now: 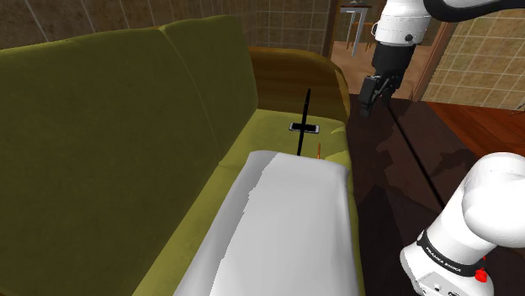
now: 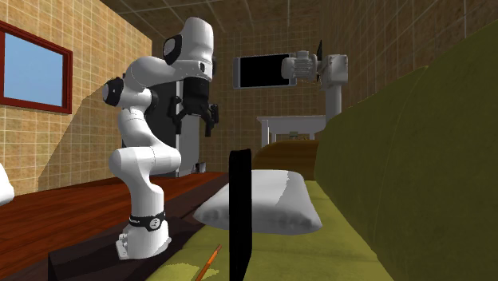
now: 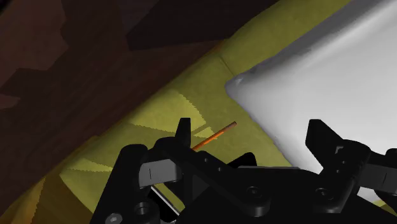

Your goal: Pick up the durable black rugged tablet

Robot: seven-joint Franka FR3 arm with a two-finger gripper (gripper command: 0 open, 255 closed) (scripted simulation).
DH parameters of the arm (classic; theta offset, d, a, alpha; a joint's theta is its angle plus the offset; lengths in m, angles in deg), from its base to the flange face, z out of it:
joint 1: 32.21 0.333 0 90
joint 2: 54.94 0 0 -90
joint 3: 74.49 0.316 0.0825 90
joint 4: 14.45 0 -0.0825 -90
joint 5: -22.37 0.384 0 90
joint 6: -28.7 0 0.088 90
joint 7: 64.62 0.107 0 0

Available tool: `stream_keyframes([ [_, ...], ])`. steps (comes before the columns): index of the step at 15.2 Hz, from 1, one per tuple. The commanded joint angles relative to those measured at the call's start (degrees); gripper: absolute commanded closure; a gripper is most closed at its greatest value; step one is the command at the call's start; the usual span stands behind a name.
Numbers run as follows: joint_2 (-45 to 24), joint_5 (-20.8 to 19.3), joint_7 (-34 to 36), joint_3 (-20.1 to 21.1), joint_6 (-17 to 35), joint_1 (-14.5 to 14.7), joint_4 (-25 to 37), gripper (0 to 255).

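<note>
Tablet (image 1: 306, 105) stands edge-up on the sofa (image 1: 126, 126); the claw (image 1: 368, 108) hangs released (fingers apart), well off toward the shoulder view's right. This looks like the approach step, and the next move probably needs a reach across.

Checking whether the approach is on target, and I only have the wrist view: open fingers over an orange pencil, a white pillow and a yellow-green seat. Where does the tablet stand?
Observer: In the shoulder view the black tablet stands upright on its edge on the sofa seat, just past the far end of the pillow.
Operator: Is the gripper close to it?
Observer: No. The gripper hangs off toward the shoulder view's right of the tablet, near the sofa's front edge, and is well apart from it.
Operator: Anything near the tablet that I should know about?
Observer: A white-edged phone lies flat on the seat just beyond the tablet. In the shoulder view the tablet's thin edge crosses in front of it.
</note>
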State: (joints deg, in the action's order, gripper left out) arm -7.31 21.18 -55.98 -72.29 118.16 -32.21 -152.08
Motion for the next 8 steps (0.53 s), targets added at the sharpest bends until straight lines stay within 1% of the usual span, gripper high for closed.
stream_keyframes([
  [1,0.0,0.0,0.0,0.0,0.0,0.0,0.0,0],
  [5,-8.75,3.93,13.7,4.41,3.7,-3.44,4.66,0],
  [8,-15.54,5.81,23.69,7.02,6.1,-6.03,9.0,0],
])
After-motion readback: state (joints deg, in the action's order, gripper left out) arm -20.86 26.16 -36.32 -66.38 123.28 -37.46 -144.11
